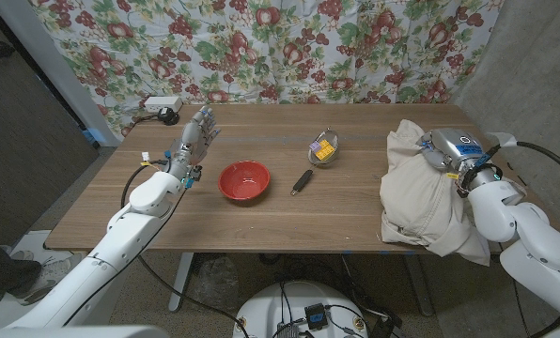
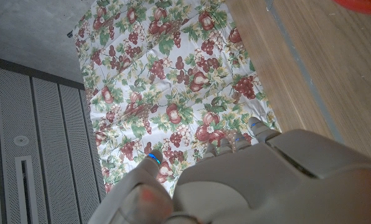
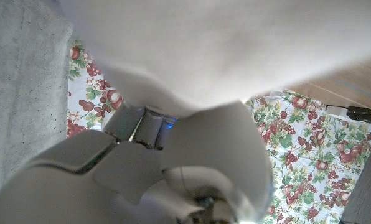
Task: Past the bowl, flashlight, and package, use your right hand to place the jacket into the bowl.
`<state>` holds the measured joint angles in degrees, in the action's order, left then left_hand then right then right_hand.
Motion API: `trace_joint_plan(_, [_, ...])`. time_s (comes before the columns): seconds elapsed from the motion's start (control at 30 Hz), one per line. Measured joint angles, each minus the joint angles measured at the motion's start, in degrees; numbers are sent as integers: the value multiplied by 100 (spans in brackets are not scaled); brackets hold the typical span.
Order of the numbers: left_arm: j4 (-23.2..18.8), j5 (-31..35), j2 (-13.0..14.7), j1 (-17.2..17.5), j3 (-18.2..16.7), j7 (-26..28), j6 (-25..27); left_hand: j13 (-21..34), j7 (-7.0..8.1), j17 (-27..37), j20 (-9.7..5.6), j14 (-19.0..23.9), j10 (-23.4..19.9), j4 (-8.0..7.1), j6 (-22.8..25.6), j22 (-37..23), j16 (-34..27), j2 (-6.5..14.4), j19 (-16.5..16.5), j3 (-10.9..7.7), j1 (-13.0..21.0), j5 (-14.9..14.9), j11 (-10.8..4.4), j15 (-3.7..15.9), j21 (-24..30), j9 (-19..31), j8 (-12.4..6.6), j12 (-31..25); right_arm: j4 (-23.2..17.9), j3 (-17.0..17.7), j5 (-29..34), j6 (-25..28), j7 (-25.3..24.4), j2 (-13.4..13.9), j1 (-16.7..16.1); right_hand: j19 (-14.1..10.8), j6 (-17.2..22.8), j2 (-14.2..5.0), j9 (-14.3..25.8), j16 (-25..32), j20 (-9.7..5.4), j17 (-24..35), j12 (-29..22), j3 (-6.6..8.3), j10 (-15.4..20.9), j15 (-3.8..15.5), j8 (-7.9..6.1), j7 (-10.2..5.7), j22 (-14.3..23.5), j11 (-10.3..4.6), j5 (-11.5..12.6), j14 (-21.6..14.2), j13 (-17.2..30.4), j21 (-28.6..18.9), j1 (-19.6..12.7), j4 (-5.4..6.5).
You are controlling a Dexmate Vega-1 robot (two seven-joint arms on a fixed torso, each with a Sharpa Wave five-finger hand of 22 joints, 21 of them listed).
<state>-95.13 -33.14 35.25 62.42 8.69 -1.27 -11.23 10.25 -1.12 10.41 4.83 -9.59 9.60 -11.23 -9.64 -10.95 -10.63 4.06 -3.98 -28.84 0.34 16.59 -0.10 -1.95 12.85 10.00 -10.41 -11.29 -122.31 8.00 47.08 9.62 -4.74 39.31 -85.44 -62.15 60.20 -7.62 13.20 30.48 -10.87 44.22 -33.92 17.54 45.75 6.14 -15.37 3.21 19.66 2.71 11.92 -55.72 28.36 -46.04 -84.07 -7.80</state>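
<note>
Your right hand (image 1: 452,150) grips the beige jacket (image 1: 421,192) at the table's right end; left hand (image 1: 192,141) waits open. The red bowl (image 1: 244,180) is small, so trailing cloth may sweep the flashlight (image 1: 302,181).

No text, brand, number or sign can be read anywhere in these views. The small yellow and purple package (image 1: 324,149) on the brown wooden table (image 1: 261,216) carries some printing, but it is too small and blurred to make out. The white rectangular power strip (image 1: 163,102) at the table's far edge shows no legible marking, and neither does the slim black flashlight (image 1: 302,181) lying near the package.
</note>
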Motion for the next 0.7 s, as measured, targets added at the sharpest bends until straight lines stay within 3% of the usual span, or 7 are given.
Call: trace_joint_plan(0.7, [-51, -12, -1, 60, -48, -2, -44, 0, 0, 0, 0, 0, 0, 24, 0, 0, 0, 0, 0, 24, 0, 0, 0, 0, 0, 0, 0, 0, -237, 212, 226, -250, 83, -225, 21, 3, 50, 30, -1, -105, 0, 70, 2, -48, 18, 14, 42, -13, -27, -18, -1, -54, 4, -87, -30, -1])
